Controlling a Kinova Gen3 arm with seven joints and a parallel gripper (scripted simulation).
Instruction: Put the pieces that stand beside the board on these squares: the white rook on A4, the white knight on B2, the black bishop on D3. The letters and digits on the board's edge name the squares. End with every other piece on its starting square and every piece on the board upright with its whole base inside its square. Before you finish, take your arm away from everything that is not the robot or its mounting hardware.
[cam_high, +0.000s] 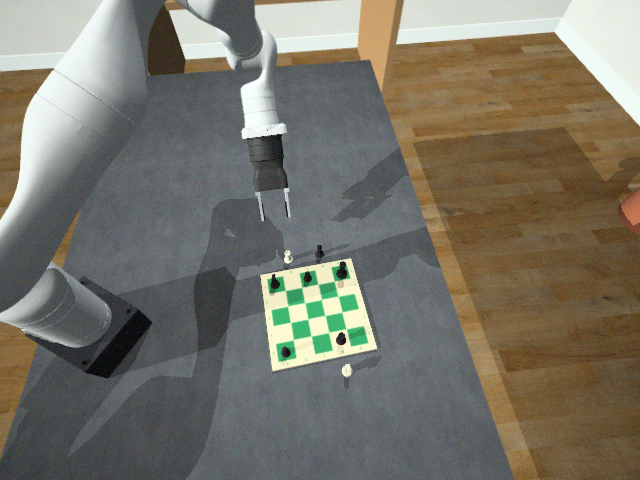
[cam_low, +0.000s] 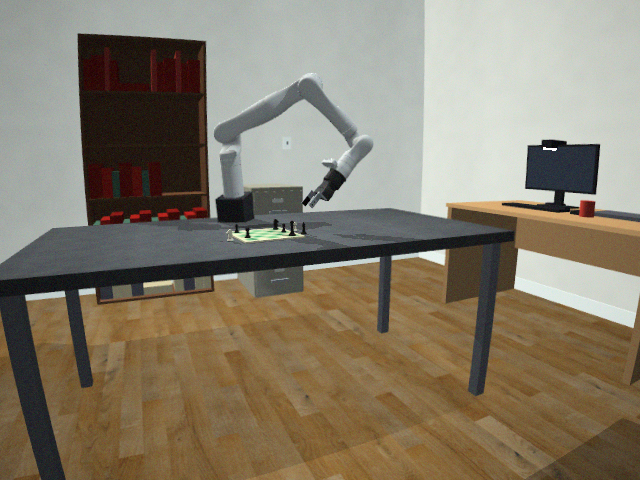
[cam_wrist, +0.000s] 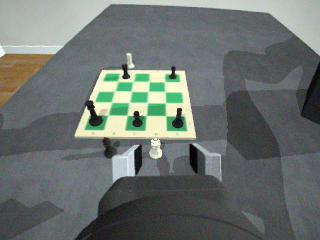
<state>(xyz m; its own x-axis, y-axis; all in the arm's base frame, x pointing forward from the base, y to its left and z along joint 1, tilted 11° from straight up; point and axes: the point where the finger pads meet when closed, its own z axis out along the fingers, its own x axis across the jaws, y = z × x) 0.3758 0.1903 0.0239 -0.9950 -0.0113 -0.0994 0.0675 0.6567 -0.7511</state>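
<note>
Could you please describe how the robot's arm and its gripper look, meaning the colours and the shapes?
The arm is smooth, rounded and white, on a square black base. The gripper has a dark grey ribbed body below a white collar, with two thin, straight silver jaws. No cables or markings show.
</note>
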